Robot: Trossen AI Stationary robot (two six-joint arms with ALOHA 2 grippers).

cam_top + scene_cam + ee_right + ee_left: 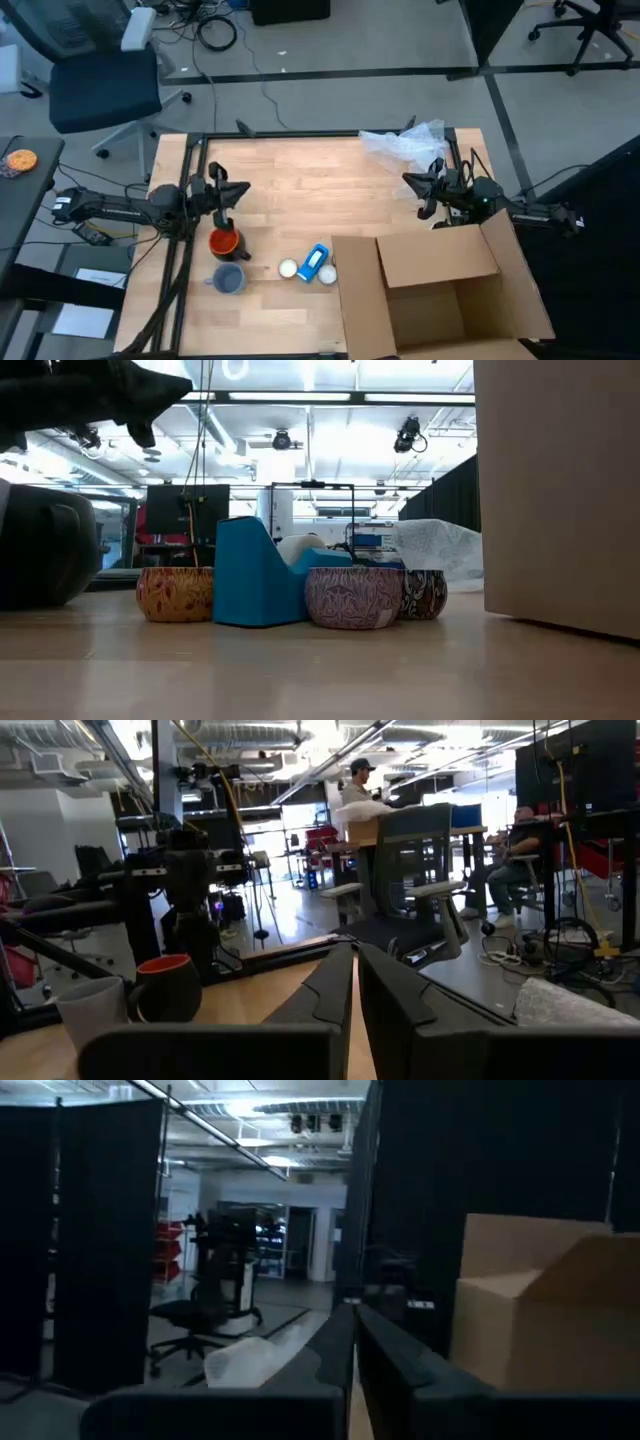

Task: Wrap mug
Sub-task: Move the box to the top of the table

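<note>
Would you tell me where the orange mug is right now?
In the high view, the orange mug stands left of centre, just below the left gripper, above the grey mug.

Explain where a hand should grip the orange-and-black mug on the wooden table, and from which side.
Probably by the rim of the orange-and-black mug, coming from above: it stands upright, mouth open upward. The left hand sits closest, just beyond it. The grey mug crowds its near side.
</note>
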